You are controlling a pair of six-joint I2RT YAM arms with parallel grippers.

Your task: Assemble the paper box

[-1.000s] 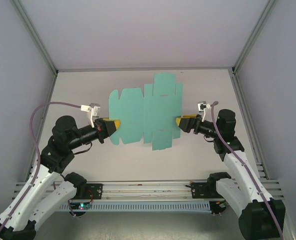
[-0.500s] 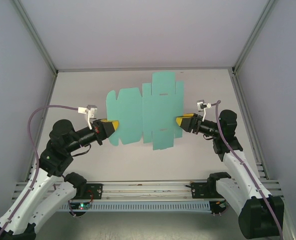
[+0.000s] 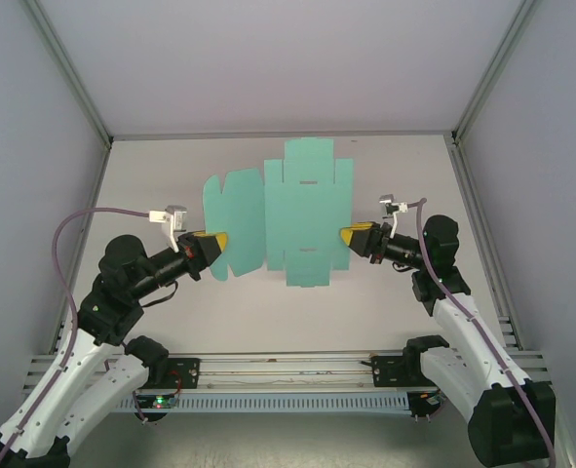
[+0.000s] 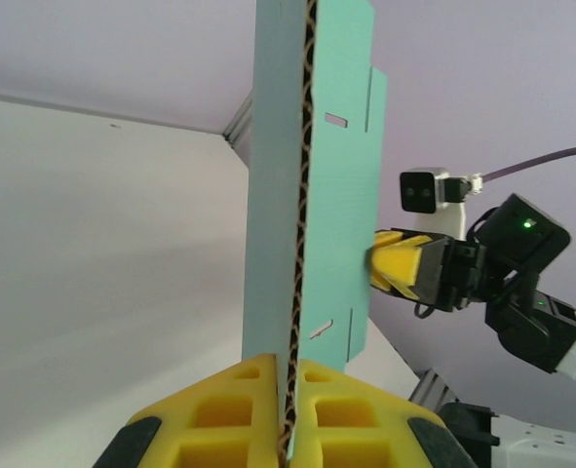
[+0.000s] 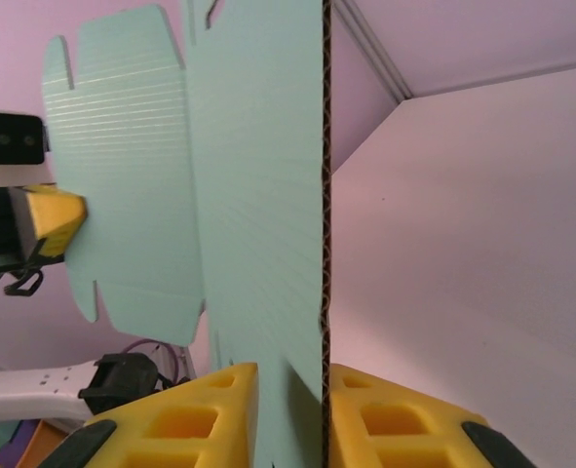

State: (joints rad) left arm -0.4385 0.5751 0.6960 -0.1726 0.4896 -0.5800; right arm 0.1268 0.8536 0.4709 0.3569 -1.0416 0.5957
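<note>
The paper box (image 3: 297, 214) is a flat teal die-cut sheet with flaps and slots, held up above the table between both arms. My left gripper (image 3: 217, 241) is shut on its left edge; in the left wrist view the yellow pads (image 4: 244, 390) press the card (image 4: 336, 195) from both sides. My right gripper (image 3: 349, 235) straddles the right edge. In the right wrist view the sheet (image 5: 258, 175) stands between the jaws (image 5: 292, 370), close against the right pad, while the left pad stands off it. Each wrist view also catches the opposite gripper (image 4: 400, 268) (image 5: 58, 219).
The white table (image 3: 268, 312) lies below the sheet, bounded by grey walls and aluminium frame posts (image 3: 73, 78). A metal rail (image 3: 288, 366) runs along the near edge between the arm bases.
The right gripper's jaws have narrowed around the sheet's right edge. The sheet has shifted slightly left and turned squarer to the camera, with the left gripper drawn back a little.
</note>
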